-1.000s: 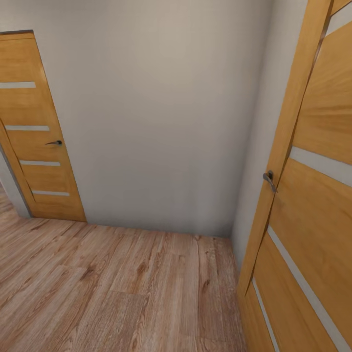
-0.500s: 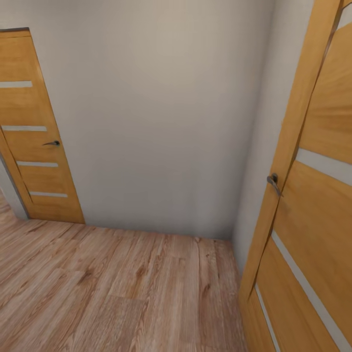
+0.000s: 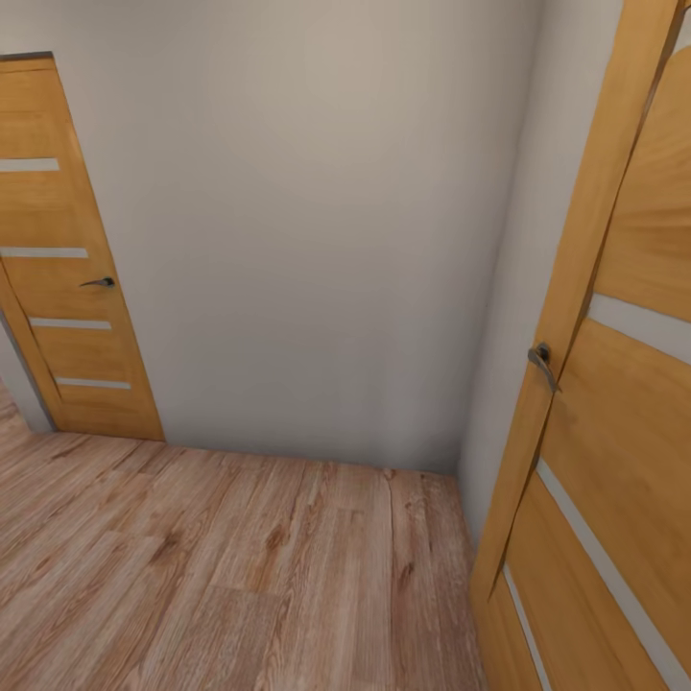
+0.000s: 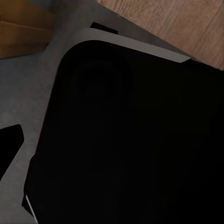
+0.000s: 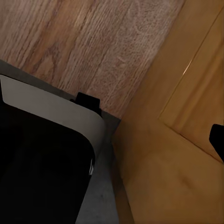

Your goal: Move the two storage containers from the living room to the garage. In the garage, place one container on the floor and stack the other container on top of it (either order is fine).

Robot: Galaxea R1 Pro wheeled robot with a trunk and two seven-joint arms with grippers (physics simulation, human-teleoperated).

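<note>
View creeps forward beside the near door (image 3: 614, 384) — far door (image 3: 67, 259) slides off left; robot in transit, containers unseen. Jaw state on both arms: cannot tell.

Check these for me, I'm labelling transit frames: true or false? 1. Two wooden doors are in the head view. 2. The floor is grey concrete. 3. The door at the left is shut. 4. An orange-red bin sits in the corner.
1. True: a left door and a right door.
2. False: the floor is pale wood plank.
3. True: it sits flush in its frame, handle showing.
4. False: the corner holds only the wall meeting floor.
</note>
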